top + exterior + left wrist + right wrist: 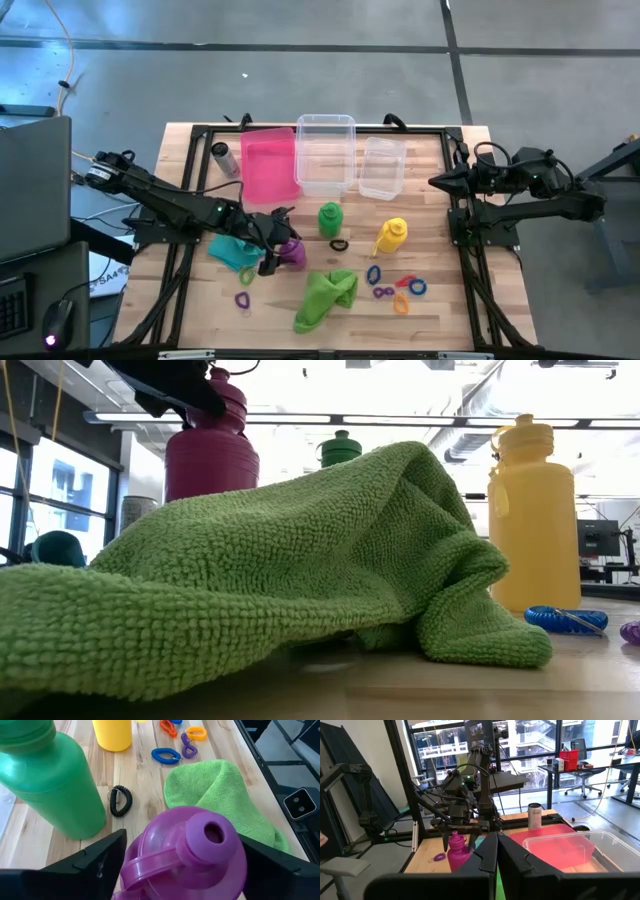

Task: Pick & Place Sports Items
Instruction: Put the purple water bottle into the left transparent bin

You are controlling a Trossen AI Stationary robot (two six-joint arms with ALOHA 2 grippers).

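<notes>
A purple bottle [190, 850] stands upright on the table, between the teal cloth [235, 250] and the lime green cloth [325, 297]. My left gripper [182, 857] is open around its top, one dark finger on each side of the shoulder. The green bottle [329, 218] and the yellow bottle [391, 236] stand upright farther right. A black ring [120, 800] lies by the green bottle, and several coloured rings [400, 288] lie near the yellow one. My right gripper [497, 855] is shut and held high at the table's right edge. My left gripper comes at the purple bottle slanting down from the table's left, with a finger [100, 860] close against each side of the bottle's shoulder [150, 845], just below the cap. Whether the fingers touch the bottle I cannot tell. The bottle stands upright on the table.
A pink bin [268, 163], a large clear bin [325, 152] and a small clear bin [382, 167] stand along the far side. A grey metal cylinder [224, 158] stands left of the pink bin. A purple ring [244, 299] lies near the front left.
</notes>
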